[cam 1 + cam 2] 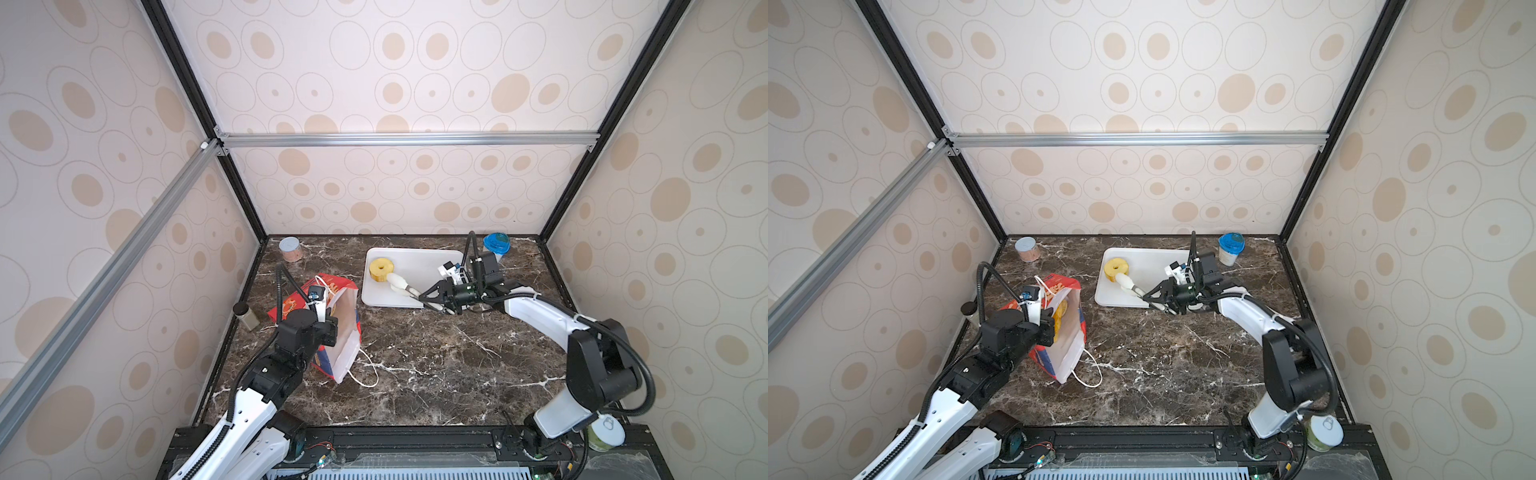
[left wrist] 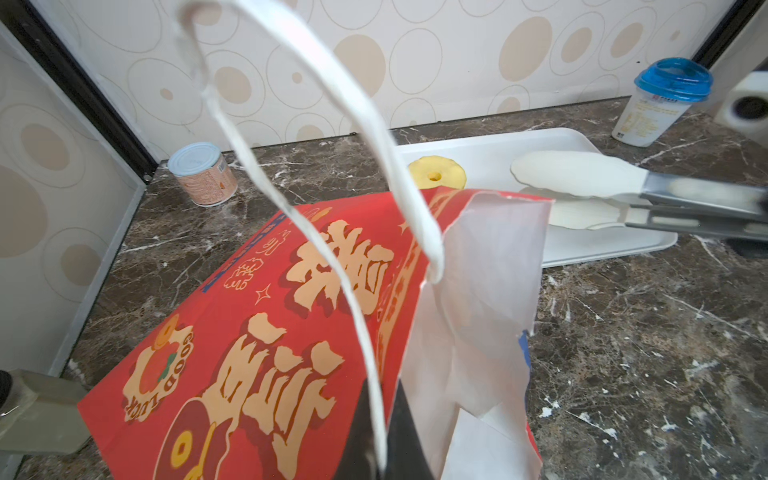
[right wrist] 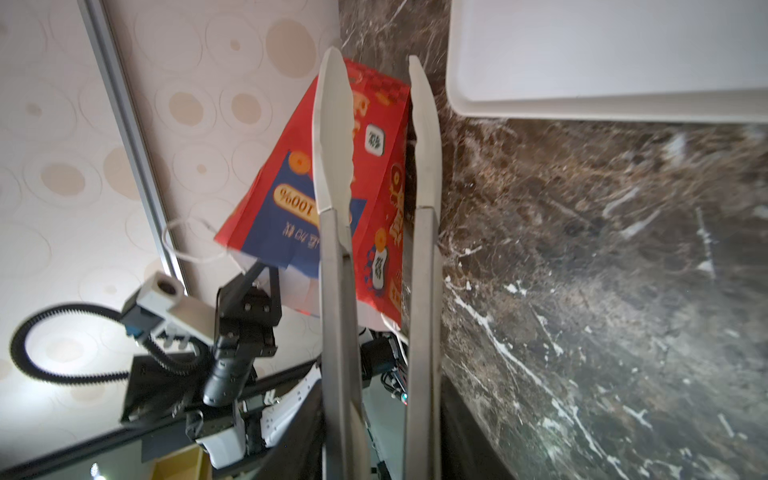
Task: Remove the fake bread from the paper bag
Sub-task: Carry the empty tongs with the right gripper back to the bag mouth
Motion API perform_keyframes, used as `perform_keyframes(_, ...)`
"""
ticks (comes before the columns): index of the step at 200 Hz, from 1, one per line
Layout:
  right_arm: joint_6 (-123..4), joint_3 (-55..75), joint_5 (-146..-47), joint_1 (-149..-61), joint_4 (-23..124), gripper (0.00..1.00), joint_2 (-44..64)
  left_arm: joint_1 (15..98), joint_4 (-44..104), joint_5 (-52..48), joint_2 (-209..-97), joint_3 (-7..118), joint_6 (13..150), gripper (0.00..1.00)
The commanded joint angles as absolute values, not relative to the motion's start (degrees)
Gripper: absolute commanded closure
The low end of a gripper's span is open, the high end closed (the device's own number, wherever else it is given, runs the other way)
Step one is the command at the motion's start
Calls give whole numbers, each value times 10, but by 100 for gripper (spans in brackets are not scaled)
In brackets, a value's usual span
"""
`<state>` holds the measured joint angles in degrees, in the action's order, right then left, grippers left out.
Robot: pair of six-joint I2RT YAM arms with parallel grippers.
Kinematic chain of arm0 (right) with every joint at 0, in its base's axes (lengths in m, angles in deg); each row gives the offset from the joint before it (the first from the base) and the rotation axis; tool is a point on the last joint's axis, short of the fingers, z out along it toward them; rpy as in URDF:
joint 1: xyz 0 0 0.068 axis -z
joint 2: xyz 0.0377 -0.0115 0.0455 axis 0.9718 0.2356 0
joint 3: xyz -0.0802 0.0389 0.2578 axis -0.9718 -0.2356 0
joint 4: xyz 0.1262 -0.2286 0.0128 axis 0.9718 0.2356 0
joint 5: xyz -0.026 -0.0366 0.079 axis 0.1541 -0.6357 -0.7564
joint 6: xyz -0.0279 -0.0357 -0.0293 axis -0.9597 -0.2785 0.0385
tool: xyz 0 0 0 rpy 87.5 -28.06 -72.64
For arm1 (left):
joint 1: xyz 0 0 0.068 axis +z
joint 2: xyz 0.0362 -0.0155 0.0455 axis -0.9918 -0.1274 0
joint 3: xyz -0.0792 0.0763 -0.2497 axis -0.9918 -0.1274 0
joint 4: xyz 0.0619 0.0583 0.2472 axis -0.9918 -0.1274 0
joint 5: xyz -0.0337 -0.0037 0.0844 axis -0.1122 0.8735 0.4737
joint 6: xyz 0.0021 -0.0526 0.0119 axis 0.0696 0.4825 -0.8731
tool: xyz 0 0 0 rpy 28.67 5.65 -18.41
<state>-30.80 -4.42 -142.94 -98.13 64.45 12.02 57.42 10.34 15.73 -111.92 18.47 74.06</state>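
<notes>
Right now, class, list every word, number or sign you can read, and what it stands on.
"GOOD LUCK": red paper bag, round badge.
"100%": blue band on that bag.
Bag's large cream Chinese characters: too stylised to read.
Labels on blue-lidded white bottle and small round tin: too blurred.

A dark brown, marble-patterned table (image 1: 436, 374) with white veining carries a scatter of kitchen items. A white tray (image 1: 419, 262) sits toward the back, right of centre, with a blue-lidded container (image 1: 496, 245) standing just off its far right corner. A tin can (image 1: 289, 248) stands alone in the back left corner, and a small black-capped bottle (image 1: 246, 316) stands against the left edge. Left of centre, a red paper bag (image 1: 345, 332) is tilted, its base on the tabletop near the tray.
</notes>
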Motion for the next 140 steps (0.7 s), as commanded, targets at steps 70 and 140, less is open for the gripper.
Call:
perform_keyframes(70,-287,-141,-1393,-1197,662,59,-67,572,114,98,-1139,226,729,100)
perform_keyframes(140,-384,14,-1327,-1231,734,58,103,572,85,78,-1116,221,736,100)
